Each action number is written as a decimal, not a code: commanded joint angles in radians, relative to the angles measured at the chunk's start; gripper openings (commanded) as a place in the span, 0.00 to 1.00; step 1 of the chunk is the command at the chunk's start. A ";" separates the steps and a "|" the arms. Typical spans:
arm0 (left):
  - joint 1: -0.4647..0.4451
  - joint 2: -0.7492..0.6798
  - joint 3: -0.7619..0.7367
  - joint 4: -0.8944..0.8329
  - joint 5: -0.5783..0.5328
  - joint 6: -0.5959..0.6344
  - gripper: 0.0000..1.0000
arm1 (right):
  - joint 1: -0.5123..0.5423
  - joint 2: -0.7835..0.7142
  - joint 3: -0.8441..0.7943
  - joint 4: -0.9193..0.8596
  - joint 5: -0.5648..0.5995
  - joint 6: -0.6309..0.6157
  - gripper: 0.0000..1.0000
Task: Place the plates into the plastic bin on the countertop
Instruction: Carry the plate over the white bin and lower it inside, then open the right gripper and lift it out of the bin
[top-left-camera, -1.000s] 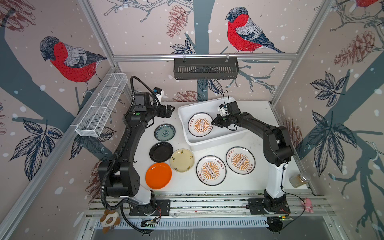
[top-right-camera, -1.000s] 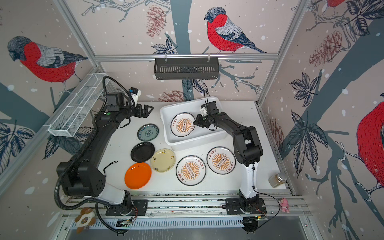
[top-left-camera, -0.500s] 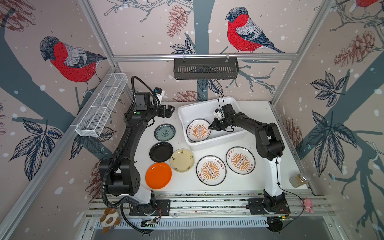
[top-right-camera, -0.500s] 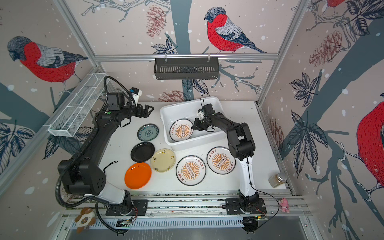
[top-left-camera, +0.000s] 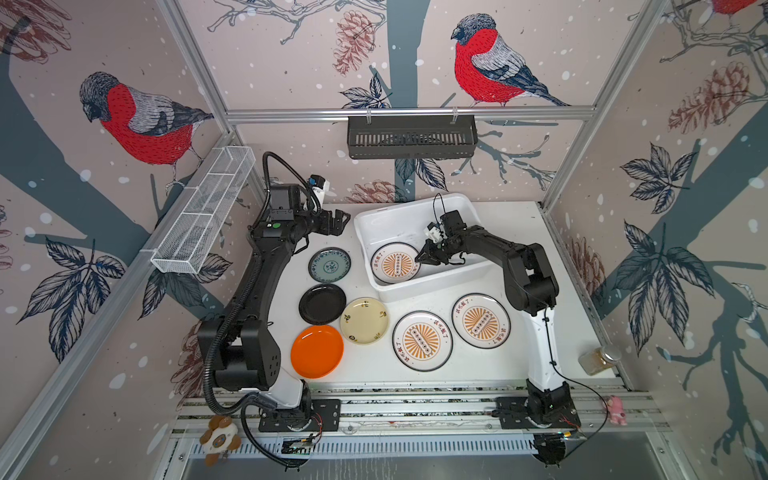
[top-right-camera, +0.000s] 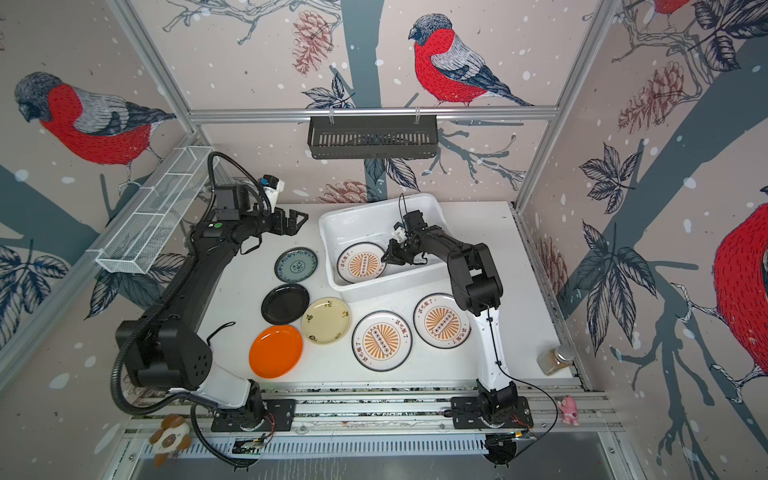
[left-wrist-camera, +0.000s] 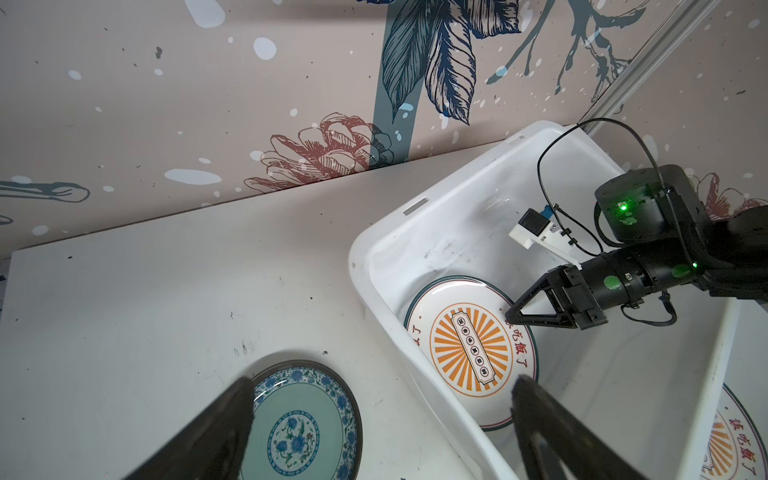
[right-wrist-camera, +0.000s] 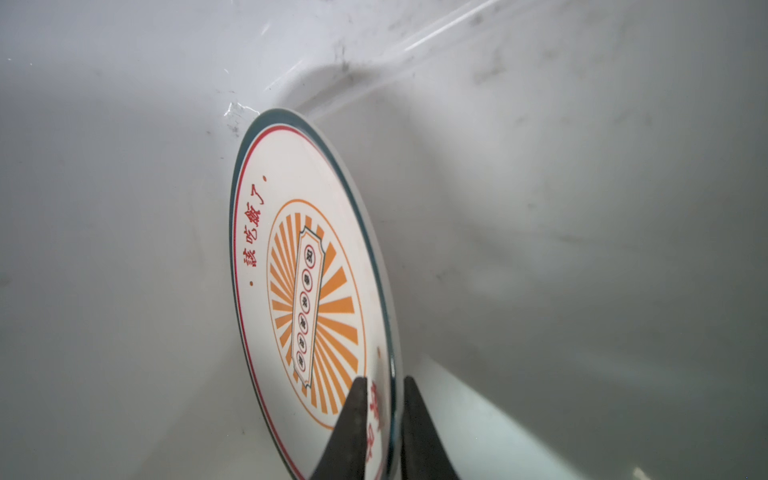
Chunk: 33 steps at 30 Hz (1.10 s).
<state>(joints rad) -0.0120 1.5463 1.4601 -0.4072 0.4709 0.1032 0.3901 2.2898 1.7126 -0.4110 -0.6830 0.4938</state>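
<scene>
Sunburst plate (top-left-camera: 394, 264): in plastic bin (top-left-camera: 432, 289), near-left corner, tilted. Right pincer (top-left-camera: 420, 257): narrow, straddling the plate's right rim; grip cannot be told. Left pincer (top-left-camera: 337, 221): wide, empty, above far-left surface (top-left-camera: 519, 249).

Teal plate (left-wrist-camera: 299, 436) cut by frame edge, partly behind blurred left pincer (left-wrist-camera: 382, 381)

The white plastic bin (top-left-camera: 440, 282) sits askew at upper centre of the speckled white countertop (top-left-camera: 514, 232). It holds one sunburst plate (top-left-camera: 395, 263), white with a dark rim and orange rays, in its lower-left corner against the wall. Below the bin a second sunburst plate (top-left-camera: 422, 340) and a third sunburst plate (top-left-camera: 481, 321) lie flat, and to the left cluster the teal-patterned plate (top-left-camera: 329, 264), black plate (top-left-camera: 322, 304), cream plate (top-left-camera: 364, 320) and orange plate (top-left-camera: 317, 351).
</scene>
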 joint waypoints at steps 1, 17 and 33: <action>-0.002 0.000 0.009 0.004 0.029 0.009 0.95 | -0.005 0.003 0.006 -0.008 -0.006 -0.018 0.23; -0.002 -0.004 0.017 -0.016 0.031 0.015 0.95 | -0.014 -0.008 0.018 -0.044 0.030 -0.035 0.40; -0.002 -0.013 0.032 -0.042 0.043 0.033 0.97 | -0.045 -0.066 0.101 -0.140 0.121 -0.050 0.54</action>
<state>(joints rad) -0.0124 1.5387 1.4750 -0.4358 0.4816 0.1276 0.3454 2.2517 1.8008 -0.5190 -0.5938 0.4641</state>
